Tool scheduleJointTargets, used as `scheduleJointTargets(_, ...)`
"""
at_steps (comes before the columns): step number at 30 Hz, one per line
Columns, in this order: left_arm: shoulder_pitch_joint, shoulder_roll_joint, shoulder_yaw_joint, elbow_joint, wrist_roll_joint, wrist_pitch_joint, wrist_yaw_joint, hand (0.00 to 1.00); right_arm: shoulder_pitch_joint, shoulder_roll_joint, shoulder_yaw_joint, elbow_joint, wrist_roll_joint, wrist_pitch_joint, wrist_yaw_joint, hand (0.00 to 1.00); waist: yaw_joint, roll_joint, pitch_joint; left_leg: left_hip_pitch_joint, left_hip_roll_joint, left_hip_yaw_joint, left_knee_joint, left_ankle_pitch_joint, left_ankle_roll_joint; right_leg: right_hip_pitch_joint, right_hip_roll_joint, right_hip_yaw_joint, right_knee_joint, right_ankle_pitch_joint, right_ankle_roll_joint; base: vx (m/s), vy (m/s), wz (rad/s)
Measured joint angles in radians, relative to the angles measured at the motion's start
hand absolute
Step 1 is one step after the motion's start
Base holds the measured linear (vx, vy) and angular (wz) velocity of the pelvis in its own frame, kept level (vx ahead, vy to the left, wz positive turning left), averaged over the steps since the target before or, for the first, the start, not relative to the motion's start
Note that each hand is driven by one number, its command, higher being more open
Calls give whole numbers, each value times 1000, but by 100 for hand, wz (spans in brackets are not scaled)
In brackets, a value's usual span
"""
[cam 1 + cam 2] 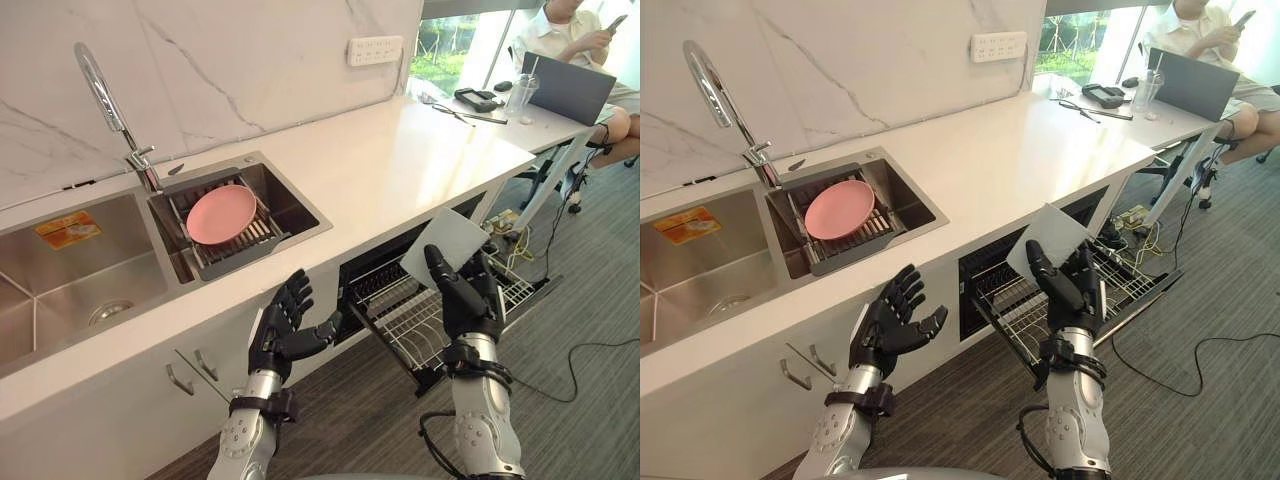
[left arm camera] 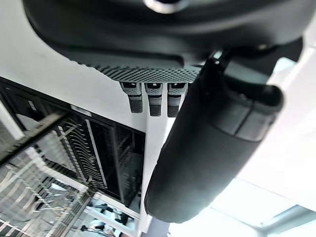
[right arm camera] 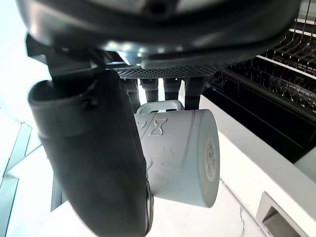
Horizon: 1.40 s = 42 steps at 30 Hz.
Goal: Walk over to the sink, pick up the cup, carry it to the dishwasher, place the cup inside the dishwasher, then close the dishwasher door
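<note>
White cup (image 3: 182, 158) is gripped in the right robot hand (image 1: 470, 300), against its palm.

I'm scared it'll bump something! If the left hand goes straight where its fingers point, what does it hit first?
The left hand would probably meet the front edge of the white counter beside the open dishwasher; depth is unclear.
</note>
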Motion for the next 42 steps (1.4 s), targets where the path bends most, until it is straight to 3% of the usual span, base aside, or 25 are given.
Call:
scheduleJointTargets(7, 23, 25, 41, 215, 2, 24, -56, 90, 8, -14, -56, 85, -89, 1, 2, 30, -6, 5, 3, 0, -1, -4, 6, 0, 0, 4, -4, -10, 0, -1, 1, -22, -26, 1)
scheduleJointTargets(15, 26, 48, 86, 459, 107, 23, -69, 90, 7, -52, -70, 151, -223, 6, 4, 30, -7, 13, 13, -3, -1, -9, 12, 0, -1, 4, -9, -21, -4, -9, 9, -23, -24, 2)
scheduleJointTargets(25, 12, 57, 148, 550, 172, 2, -51, 90, -24, -111, -108, 162, -479, 10, -42, 30, -2, 9, 40, -33, -1, -28, 30, -12, -6, -8, -14, -82, -6, -24, 10, -4, -32, 7)
scheduleJointTargets(31, -50, 57, 205, 593, 206, -4, -8, 90, -108, -193, -114, 216, -663, 44, -84, 30, 0, 18, 115, -111, 17, -41, 115, -47, 4, -56, -8, -128, 31, -19, 4, 26, -20, 6)
scheduleJointTargets(36, -115, 46, 211, 619, 241, -11, 11, 90, -206, -251, -112, 237, -751, 61, -108, 30, 7, 58, 213, -204, 34, -42, 220, -83, 10, -136, -3, -138, 104, -24, 5, -38, -4, -6)
scheduleJointTargets(42, -165, 41, 214, 626, 244, -18, 33, 90, -299, -309, -104, 327, -812, 90, -133, 30, 14, 61, 284, -296, 38, -41, 304, -103, 5, -219, -10, -152, 164, -39, -13, -118, -6, 0)
